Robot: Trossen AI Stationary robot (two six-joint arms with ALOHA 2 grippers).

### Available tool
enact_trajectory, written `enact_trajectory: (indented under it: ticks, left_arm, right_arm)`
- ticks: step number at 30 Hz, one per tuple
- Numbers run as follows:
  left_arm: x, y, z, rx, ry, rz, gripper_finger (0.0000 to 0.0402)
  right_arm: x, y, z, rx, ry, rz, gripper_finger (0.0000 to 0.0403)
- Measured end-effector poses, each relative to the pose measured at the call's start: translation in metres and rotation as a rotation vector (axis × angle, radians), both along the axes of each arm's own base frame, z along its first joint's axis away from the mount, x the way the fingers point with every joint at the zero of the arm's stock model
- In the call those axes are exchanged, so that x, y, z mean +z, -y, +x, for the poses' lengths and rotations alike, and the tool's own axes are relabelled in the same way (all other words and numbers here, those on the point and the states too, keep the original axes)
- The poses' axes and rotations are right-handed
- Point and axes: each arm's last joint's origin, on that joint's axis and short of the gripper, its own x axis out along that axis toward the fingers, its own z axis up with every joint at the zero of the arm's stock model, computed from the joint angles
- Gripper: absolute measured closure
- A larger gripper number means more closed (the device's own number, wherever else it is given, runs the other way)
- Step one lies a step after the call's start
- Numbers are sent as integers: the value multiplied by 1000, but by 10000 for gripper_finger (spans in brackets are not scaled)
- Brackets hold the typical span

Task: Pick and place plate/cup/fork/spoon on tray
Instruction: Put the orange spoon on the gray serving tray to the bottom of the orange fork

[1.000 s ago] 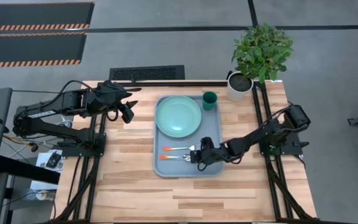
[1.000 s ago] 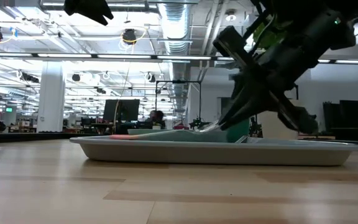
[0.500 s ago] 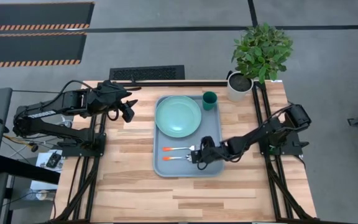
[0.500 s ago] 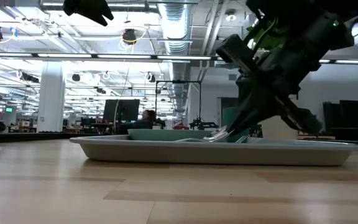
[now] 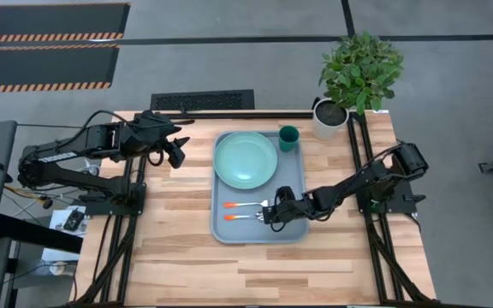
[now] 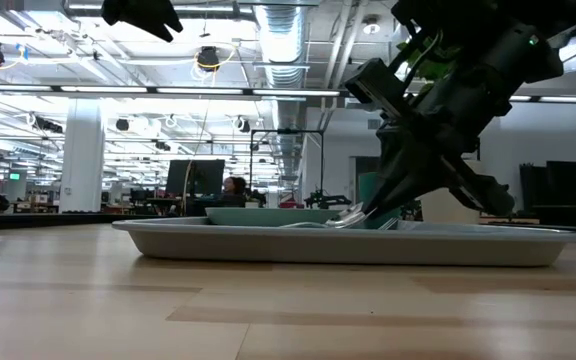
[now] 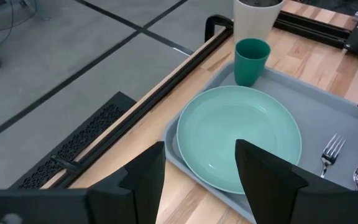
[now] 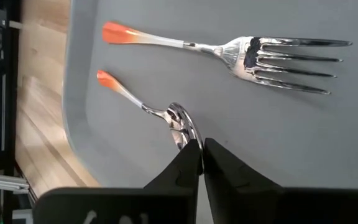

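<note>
The light blue-grey tray [image 5: 291, 184] lies mid-table. On it rest the pale mint plate [image 5: 246, 159], the dark green cup [image 5: 288, 138] at its far right corner, the orange-handled fork [image 5: 245, 205] and the orange-handled spoon [image 5: 242, 217] at its near end. My right gripper [image 5: 270, 217] is low over the tray's near end, shut on the spoon [image 8: 148, 102]. My left gripper [image 5: 176, 152] is open and empty, raised left of the tray; its wrist view shows plate [image 7: 238, 137] and cup [image 7: 252, 59]. My right gripper pinches the tip of the spoon's metal bowl [image 8: 184, 127] between its two fingertips [image 8: 188, 163]. The fingers slant down from the table's right side, roughly along the spoon. The spoon lies on the tray floor, its orange handle end [image 8: 104, 77] pointing toward the table's left.
A white pot with a green plant [image 5: 332, 115] stands at the table's far right corner, just beyond the cup. Black frame rails [image 5: 362, 162] run along the table's left and right sides. Bare wood [image 5: 255, 265] lies near of the tray.
My right gripper has gone down with the spoon. The spoon's orange handle, a second ago raised above the tray's rim in the low view, now lies down inside the tray beside the fork.
</note>
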Motion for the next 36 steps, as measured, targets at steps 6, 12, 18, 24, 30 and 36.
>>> enact_trajectory:
  ticks: [6, 12, 18, 24, 30, 36]
  left_arm:
    - [0, 0, 0, 0, 0, 0, 217]
    - [0, 0, 0, 1, 0, 0, 217]
    - [0, 0, 0, 1, 0, 0, 217]
    - [0, 0, 0, 1, 1, 0, 217]
    - [0, 0, 0, 2, 1, 0, 217]
    - [0, 0, 0, 2, 0, 0, 217]
  right_arm:
    - [0, 0, 0, 0, -3, -1, 352]
    - [0, 0, 0, 6, -5, 8, 351]
    - [0, 0, 0, 11, -9, 12, 351]
    - [-1, 0, -1, 14, -12, 8, 347]
    - [-1, 0, -1, 11, -15, 10, 333]
    - [-1, 0, -1, 11, -16, 10, 322]
